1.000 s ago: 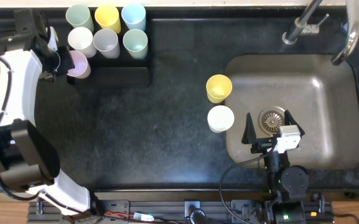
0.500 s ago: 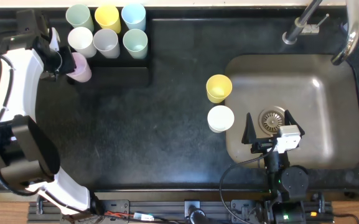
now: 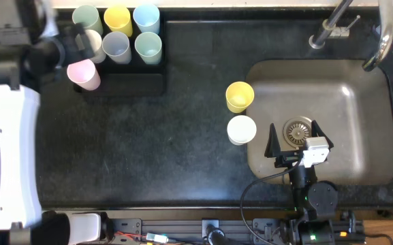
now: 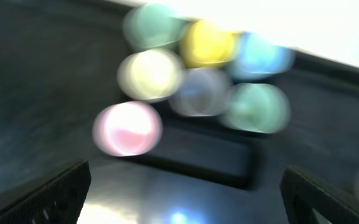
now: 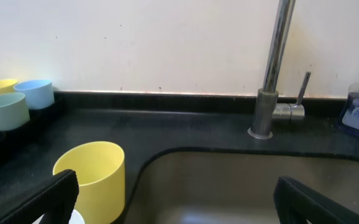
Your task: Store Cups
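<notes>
My right gripper [image 3: 293, 133] is held level well above the sink [image 3: 359, 102], fingers spread wide with nothing between them. The closest of the task's things is the white cup [image 3: 242, 129]. It stands on the surface [image 3: 148, 156] just off my left finger, beside the sink's rim. A little ahead of it, and touching or almost touching it, stands the yellow cup [image 3: 240, 96]. Both are upright with mouths up, so their long axis runs straight up and down. As I judge it, I must swing left and close on a wall or rim rather than drop from above onto an open mouth. These two look like the cups left to store, and my right gripper is plainly the nearer one to them. Far off to my left, across the surface, sits the dark tray [image 3: 138, 83]. There my left gripper [image 4: 185, 186] hovers lifted, fingers parted and empty. Just ahead of and below it the pink cup [image 4: 127, 128] stands in the tray's near row. The cream cup [image 4: 150, 74], grey cup [image 4: 198, 93] and green cup [image 4: 257, 107] come next beyond it. Farthest stand the teal cup [image 4: 151, 25], a second yellow cup [image 4: 207, 43] and the blue cup [image 4: 260, 53]. The bare stretch of tray beside the pink cup looks to me like the place for the two loose cups.
</notes>
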